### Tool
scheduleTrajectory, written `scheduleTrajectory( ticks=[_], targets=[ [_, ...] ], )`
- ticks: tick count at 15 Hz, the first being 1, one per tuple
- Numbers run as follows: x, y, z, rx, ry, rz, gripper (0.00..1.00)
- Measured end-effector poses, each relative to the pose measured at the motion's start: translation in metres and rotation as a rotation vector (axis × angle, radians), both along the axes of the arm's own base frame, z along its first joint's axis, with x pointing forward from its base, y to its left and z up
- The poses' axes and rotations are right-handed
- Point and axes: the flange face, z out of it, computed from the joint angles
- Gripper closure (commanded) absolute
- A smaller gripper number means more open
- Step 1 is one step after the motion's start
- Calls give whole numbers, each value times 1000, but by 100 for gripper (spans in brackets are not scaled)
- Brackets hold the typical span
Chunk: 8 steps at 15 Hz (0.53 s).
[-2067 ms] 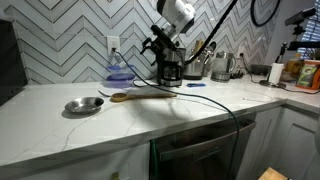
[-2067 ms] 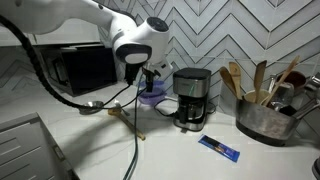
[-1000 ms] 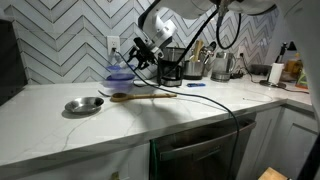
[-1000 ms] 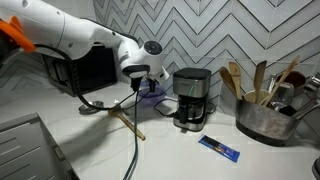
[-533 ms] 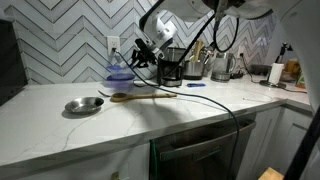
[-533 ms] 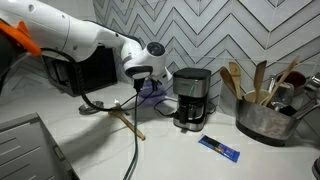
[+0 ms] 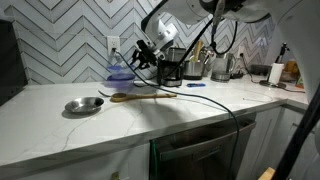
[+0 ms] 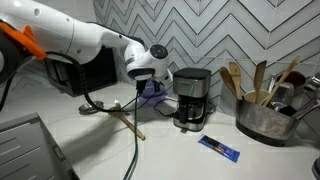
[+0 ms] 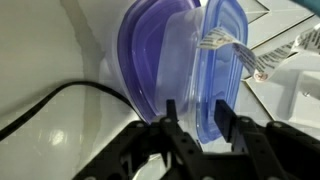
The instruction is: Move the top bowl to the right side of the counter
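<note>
Herringbone-tiled kitchen, white marble tabletop (image 7: 60, 125). In an exterior view the gripper (image 7: 131, 62) is at the stacked bowls by the wall. In an exterior view the arm (image 8: 80, 35) hides part of the stack. Only the wrist view shows the jaws apart, straddling the top bowl (image 9: 215, 60) rim. Grasp step; next: close, lift.

Wrist view: top bowl (image 9: 218, 60) and darker bowl (image 9: 140, 55) are both cut off at the top edge. End effector (image 9: 198, 120) runs off the bottom edge. Fingers (image 9: 171, 122) are dark and the pads not resolvable, so contact with the rim cannot be told. In an exterior view the top bowl (image 7: 119, 70) is too small to separate from the darker bowl. In an exterior view the arm (image 8: 75, 35) hides part of the top bowl and leaves at the left edge.
</note>
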Motion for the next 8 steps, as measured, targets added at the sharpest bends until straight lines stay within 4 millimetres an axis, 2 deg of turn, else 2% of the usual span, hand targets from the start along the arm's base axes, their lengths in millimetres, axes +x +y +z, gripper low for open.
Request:
scheduleTrajectory(
  ticks=[2, 3, 5, 8],
  targets=[
    [1, 0, 1, 4, -7, 1, 98],
    [2, 0, 2, 6, -10, 2, 100],
    [3, 1, 3, 9, -16, 3, 96],
    [3, 2, 5, 11, -21, 5, 96]
  ],
)
